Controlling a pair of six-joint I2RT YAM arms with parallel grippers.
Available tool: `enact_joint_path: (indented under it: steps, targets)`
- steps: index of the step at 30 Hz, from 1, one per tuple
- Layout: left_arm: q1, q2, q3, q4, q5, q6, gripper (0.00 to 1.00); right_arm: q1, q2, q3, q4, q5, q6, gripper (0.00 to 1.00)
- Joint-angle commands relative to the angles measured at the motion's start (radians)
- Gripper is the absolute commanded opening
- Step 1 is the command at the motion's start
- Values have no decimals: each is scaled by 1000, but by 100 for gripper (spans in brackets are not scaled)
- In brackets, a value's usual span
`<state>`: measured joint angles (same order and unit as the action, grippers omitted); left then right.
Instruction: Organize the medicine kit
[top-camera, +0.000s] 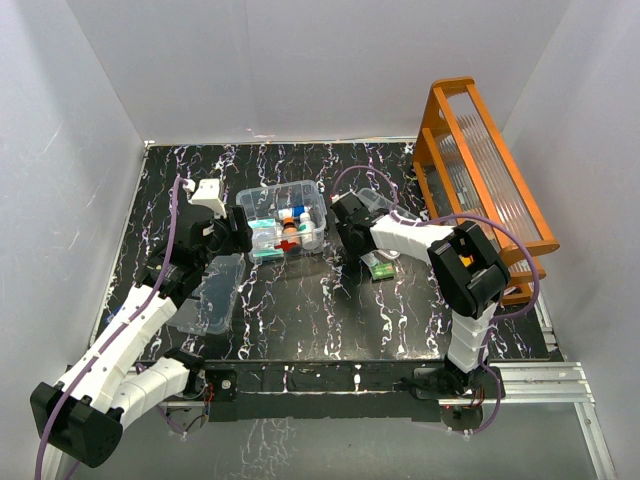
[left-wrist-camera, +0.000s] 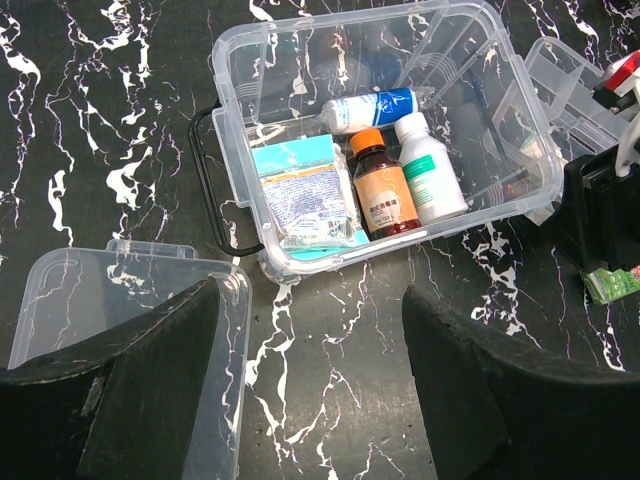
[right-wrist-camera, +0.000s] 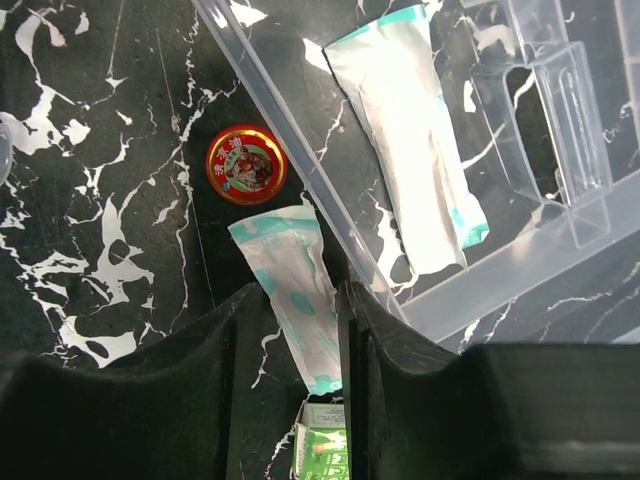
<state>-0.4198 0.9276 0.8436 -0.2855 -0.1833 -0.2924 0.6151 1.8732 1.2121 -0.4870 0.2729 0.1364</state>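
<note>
The right gripper (right-wrist-camera: 293, 300) is set partly open astride the near end of a teal-and-white sachet (right-wrist-camera: 283, 262), with nothing clamped; the sachet lies against the wall of the clear divided tray (right-wrist-camera: 300, 170), so that wall could be pinched too and the tray dragged; the left gripper (left-wrist-camera: 310, 340) is spread wide and empty, near the medicine kit box (left-wrist-camera: 228, 110) at mid-table.

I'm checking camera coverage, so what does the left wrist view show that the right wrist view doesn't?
Left wrist only: the clear box holding an orange-capped bottle, a white bottle, a tube and a packet, plus the lid. Right wrist only: a red round tin, a loose sachet and a second sachet in the divided tray. Both: the marbled table, that tray, a small green box.
</note>
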Motion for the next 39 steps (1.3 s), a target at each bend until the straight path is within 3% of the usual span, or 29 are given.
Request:
enact_joint_path:
  steps: [1, 9, 12, 23, 39]
  targets:
    - [6, -12, 26, 9, -9, -5, 73, -31, 0, -31, 46, -153, 6, 34]
    - [6, -16, 25, 3, -8, -6, 73, -35, -14, -40, 44, -196, 13, 8]
    - [6, -19, 26, 3, -9, -7, 73, -36, -33, -24, 42, -196, 10, 4]
    - [6, -34, 33, -20, 2, -13, 73, -71, -176, 85, 71, -199, -23, 4]
    - [6, -31, 56, -56, 35, -49, 73, -181, 19, 248, 77, -251, -234, 4]
